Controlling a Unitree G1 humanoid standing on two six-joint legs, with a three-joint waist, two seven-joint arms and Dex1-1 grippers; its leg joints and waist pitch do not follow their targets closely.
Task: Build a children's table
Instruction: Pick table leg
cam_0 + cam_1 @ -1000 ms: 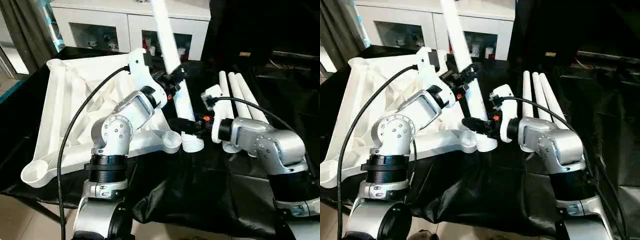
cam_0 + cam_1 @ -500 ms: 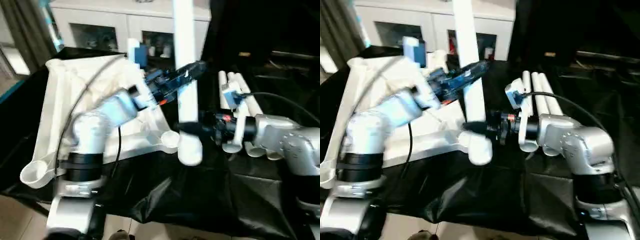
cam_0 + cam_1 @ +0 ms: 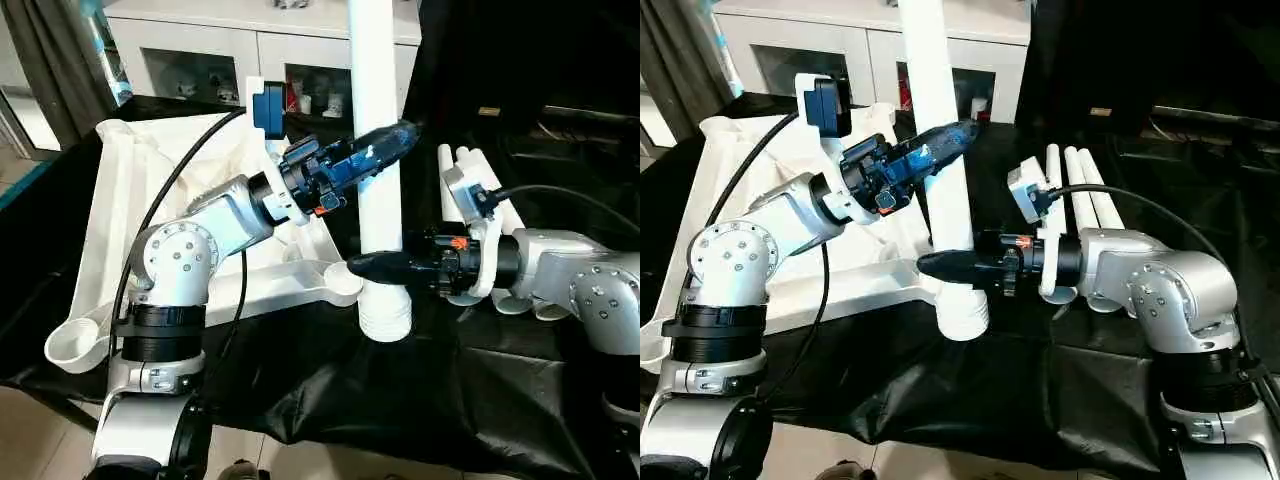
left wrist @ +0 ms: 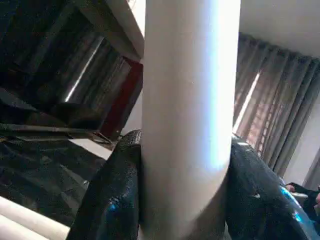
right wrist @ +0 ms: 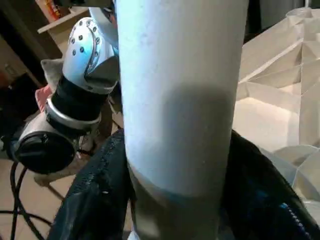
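One white table leg (image 3: 375,90) stands upright over the black cloth, its ribbed end (image 3: 385,322) down, just right of the tabletop's near corner socket (image 3: 340,282). My left gripper (image 3: 385,148) is shut on the leg's middle; in the left wrist view black fingers (image 4: 107,200) press both sides of the leg (image 4: 187,100). My right gripper (image 3: 372,265) is shut on the same leg lower down, its fingers (image 5: 95,190) hugging the leg (image 5: 180,75). The white tabletop (image 3: 150,200) lies upside down at the left, ribs up.
Three more white legs (image 3: 480,180) lie side by side on the black cloth (image 3: 400,400) behind my right forearm. A white cabinet (image 3: 200,50) with glass fronts stands at the back. The table's near edge drops to the floor.
The leg has swung from a lean to upright. My left wrist turned with it, and my right gripper closed around the leg's lower part.
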